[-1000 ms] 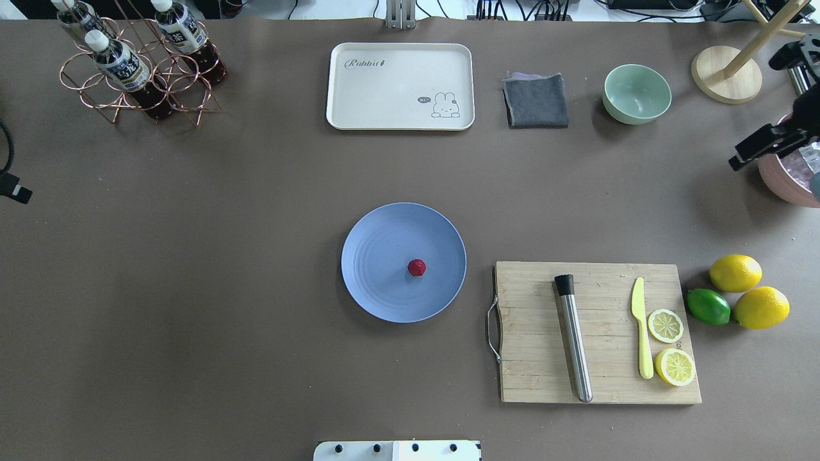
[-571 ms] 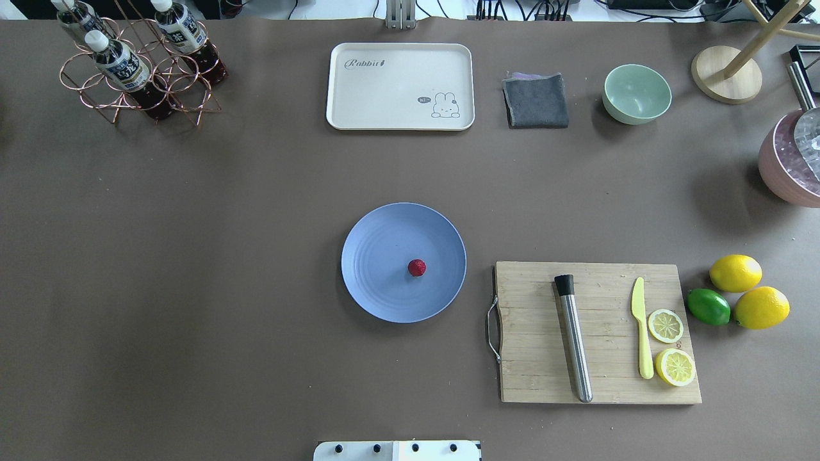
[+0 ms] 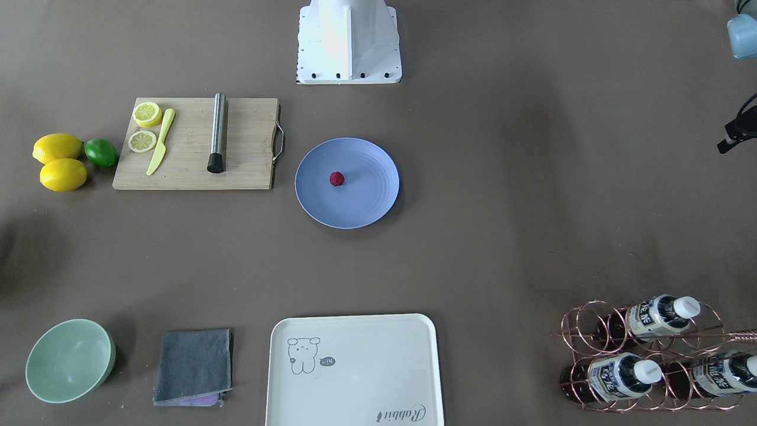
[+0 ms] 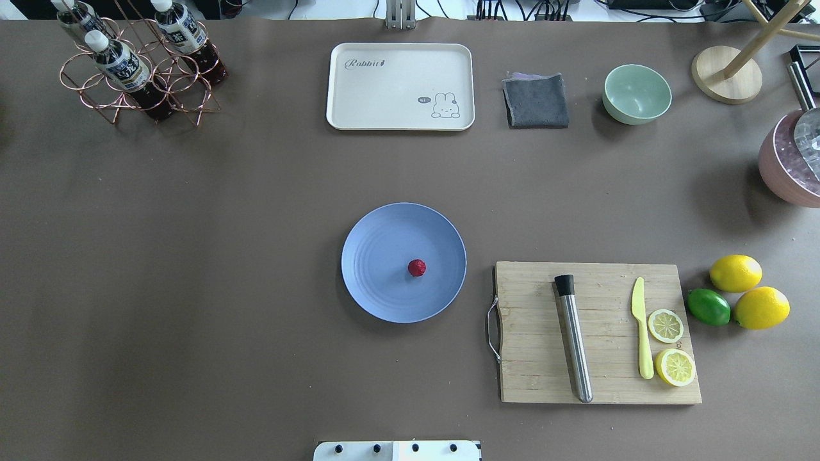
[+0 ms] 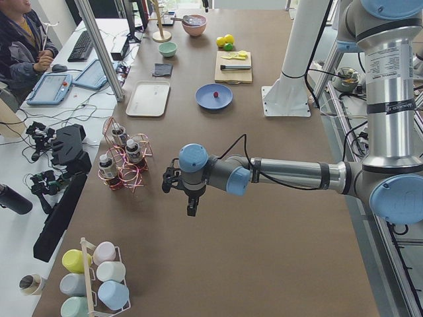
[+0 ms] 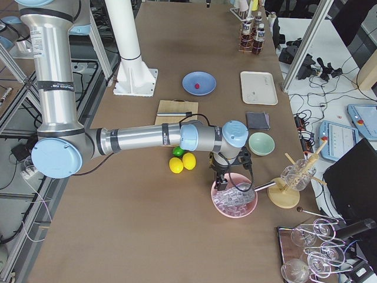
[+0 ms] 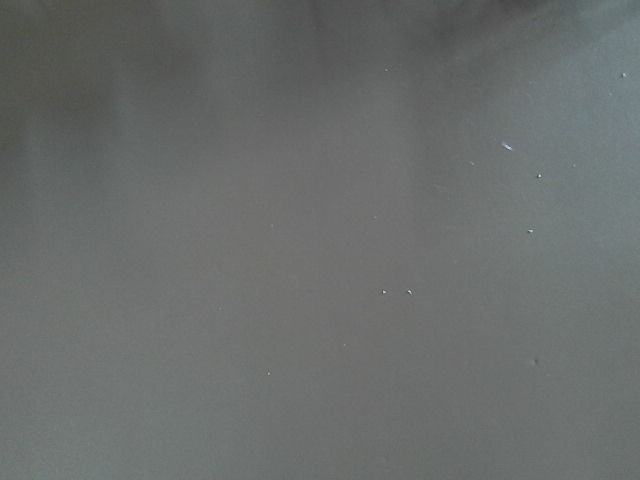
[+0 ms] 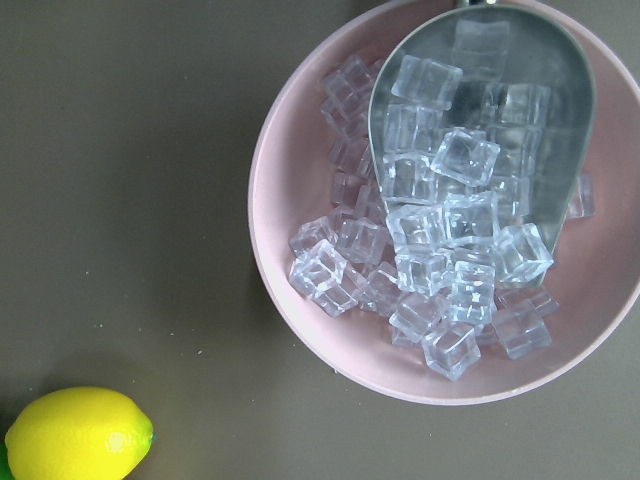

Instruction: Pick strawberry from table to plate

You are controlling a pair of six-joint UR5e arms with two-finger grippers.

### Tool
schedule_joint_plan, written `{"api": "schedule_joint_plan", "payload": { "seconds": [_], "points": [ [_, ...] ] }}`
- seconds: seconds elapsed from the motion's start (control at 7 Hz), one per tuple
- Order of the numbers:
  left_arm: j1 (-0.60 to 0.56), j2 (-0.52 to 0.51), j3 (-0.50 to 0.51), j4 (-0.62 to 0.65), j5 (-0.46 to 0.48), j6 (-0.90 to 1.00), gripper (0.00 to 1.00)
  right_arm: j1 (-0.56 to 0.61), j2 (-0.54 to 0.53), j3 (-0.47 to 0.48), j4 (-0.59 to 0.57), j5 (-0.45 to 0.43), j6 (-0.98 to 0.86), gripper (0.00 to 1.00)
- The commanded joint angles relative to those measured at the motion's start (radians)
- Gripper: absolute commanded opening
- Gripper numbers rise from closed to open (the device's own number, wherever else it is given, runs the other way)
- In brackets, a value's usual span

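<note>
The strawberry [image 4: 417, 267] is a small dark-red berry lying on the blue-lavender plate [image 4: 378, 256], just right of its centre, in the middle of the table [image 4: 192, 256]. The front-facing view shows the same strawberry [image 3: 336, 178] on the plate [image 3: 366, 195]. Neither gripper is near it. My left gripper [image 5: 192, 210] hangs over bare table near the bottle rack, and I cannot tell whether it is open or shut. My right gripper [image 6: 219, 184] hovers above a pink bowl of ice far to the right; I cannot tell its state either.
A cutting board [image 4: 599, 333] with a metal muddler, yellow knife and lemon slices lies right of the plate, with lemons [image 4: 737, 273] and a lime beyond. Cream tray [image 4: 400, 86], grey cloth [image 4: 537, 100], green bowl [image 4: 636, 93] and bottle rack [image 4: 138, 64] line the far side. A person sits at a side desk.
My right gripper, seen one second ago at the overhead view's right edge over the pink bowl, has left that view, as has the left arm's tip. The strawberry has not moved.
</note>
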Motion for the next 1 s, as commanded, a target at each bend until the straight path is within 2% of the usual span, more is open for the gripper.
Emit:
{"api": "schedule_joint_plan", "payload": {
  "seconds": [0.0, 0.86],
  "points": [
    [-0.006, -0.01, 0.004, 0.003, 0.001, 0.006, 0.97, 0.002, -0.006, -0.003, 0.003, -0.003, 0.0, 1.0],
    [-0.025, 0.004, -0.011, 0.035, 0.0, 0.004, 0.97, 0.002, -0.003, -0.02, 0.005, -0.003, 0.0, 1.0]
  ]
}}
